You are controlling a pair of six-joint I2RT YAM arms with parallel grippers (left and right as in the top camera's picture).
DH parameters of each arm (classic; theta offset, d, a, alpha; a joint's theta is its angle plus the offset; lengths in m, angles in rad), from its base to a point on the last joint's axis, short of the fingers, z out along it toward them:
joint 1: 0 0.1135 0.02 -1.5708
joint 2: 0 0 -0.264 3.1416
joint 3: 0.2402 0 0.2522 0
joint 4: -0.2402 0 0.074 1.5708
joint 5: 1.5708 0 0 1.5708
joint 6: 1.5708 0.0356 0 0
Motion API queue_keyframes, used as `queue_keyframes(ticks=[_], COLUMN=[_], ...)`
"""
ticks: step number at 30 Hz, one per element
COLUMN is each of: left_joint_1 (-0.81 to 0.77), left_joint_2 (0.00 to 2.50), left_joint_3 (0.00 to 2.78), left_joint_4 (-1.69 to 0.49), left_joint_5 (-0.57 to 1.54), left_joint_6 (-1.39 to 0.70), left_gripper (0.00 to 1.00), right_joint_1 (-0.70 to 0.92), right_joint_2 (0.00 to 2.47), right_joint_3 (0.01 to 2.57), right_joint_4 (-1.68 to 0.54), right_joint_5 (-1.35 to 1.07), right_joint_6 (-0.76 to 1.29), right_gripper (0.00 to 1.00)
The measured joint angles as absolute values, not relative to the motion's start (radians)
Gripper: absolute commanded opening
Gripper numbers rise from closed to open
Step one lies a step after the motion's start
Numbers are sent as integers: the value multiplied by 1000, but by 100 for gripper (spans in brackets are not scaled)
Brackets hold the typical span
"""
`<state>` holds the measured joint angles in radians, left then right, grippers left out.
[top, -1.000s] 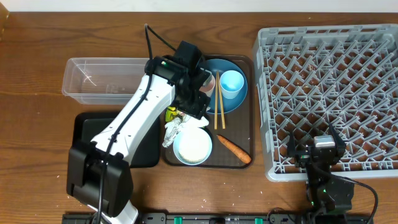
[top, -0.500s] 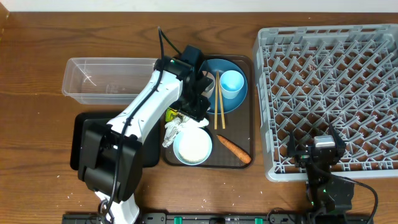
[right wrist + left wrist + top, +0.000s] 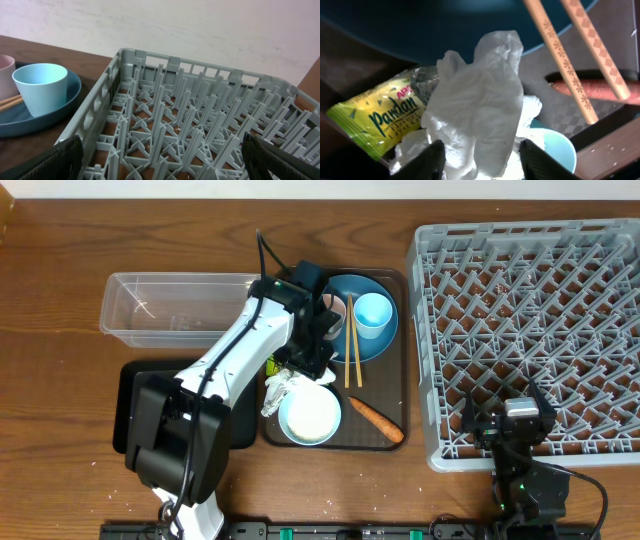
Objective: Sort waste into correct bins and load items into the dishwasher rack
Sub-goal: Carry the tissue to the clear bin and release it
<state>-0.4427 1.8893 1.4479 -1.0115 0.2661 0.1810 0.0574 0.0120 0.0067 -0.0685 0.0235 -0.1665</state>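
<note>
low over the brown tray (image 3: 390,385) with the left gripper (image 3: 305,368), fingers (image 3: 427,160) spread on either side of the crumpled paper (image 3: 475,115), not pinching it (whether touching it, cannot tell). just left of the paper in the wrist view, a yellow-green wrapper (image 3: 375,117) marked "pandan", one end tucked under the paper. beyond both, the dark blue plate (image 3: 420,30), with two chopsticks (image 3: 560,55) slanting off its rim onto the tray. behind the chopsticks, a carrot (image 3: 590,87); below the paper's lower edge, the rim of a pale bowl (image 3: 555,145). from above, a light blue cup (image 3: 373,313) upright on the plate, and a pink cup (image 3: 6,75) beside it, mostly hidden under the arm. off the brown tray to the left, a clear container (image 3: 170,305) and, nearer the robot, a black tray (image 3: 130,385). on the right, the grey rack (image 3: 530,330). right gripper (image 3: 510,420) at the rack's near edge, fingers (image 3: 55,160) wide apart, holding nothing.
</note>
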Motion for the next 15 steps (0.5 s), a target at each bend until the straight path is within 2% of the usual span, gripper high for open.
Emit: queue_keyframes(ticks=[4, 15], left_joint_1=[-443, -442], left_joint_2=[1889, 1889], left_joint_3=[1448, 1470], left_joint_4=[-1009, -1010], left_joint_5=[272, 274], left_joint_6=[175, 181], left_gripper=[6, 6], right_joint_1=[57, 57], right_joint_2=[12, 12], right_joint_3=[7, 7], right_joint_4=[-68, -68], right_joint_5=[23, 23], right_joint_6=[-167, -167], right_gripper=[99, 99])
